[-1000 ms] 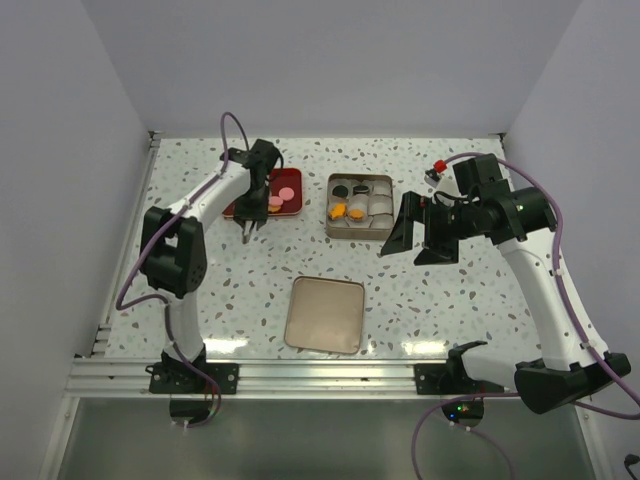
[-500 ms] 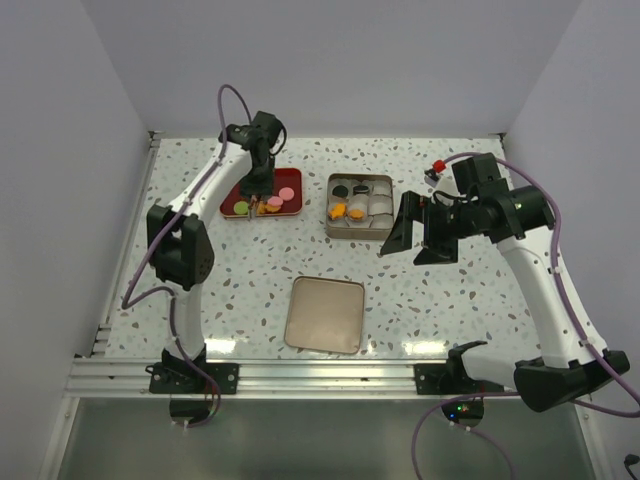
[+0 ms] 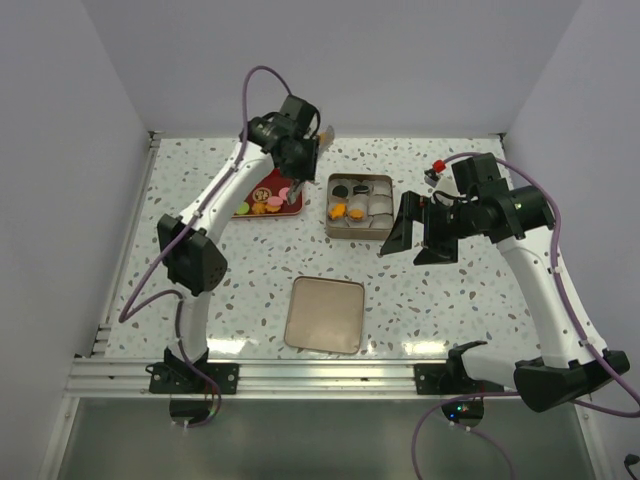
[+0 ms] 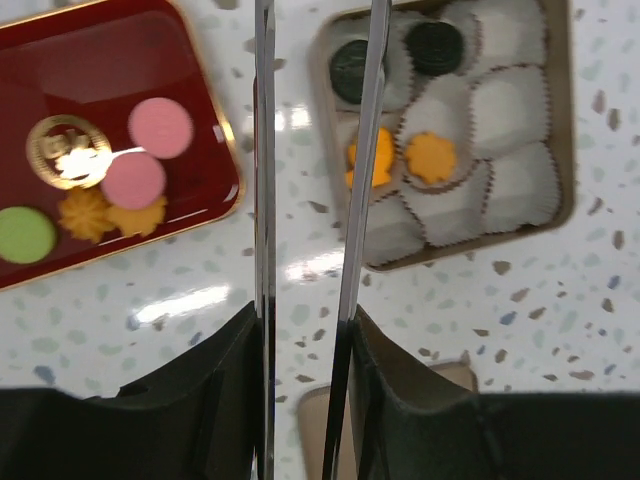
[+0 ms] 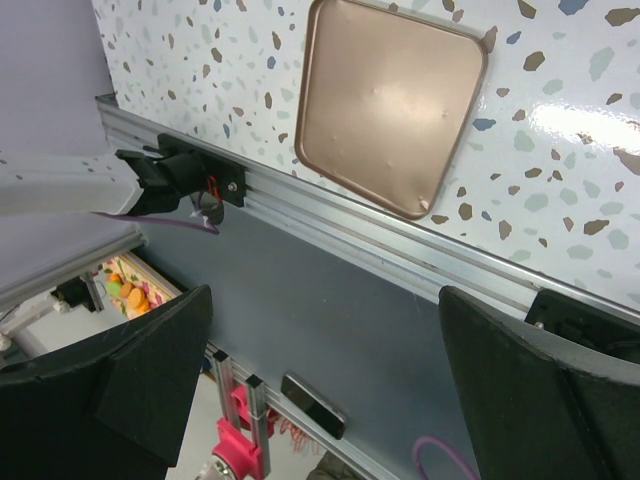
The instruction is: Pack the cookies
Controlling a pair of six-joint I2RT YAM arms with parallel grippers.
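The left end effector (image 3: 315,135) swung off the red tray (image 4: 120,50) toward the tin (image 4: 563,100). There's a narrow gap, and it's gripping something. Cookies (image 4: 160,127) sit on either side of it, and the right end effector (image 5: 330,340) is spread wide.

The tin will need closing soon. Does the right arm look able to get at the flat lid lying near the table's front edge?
Probably yes: the lid lies bare, and the right gripper, fingers open, hangs beside the tin with nothing between it and the lid.

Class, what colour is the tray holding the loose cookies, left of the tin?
The tray is dark red with a thin gold rim; the left wrist view shows it best.
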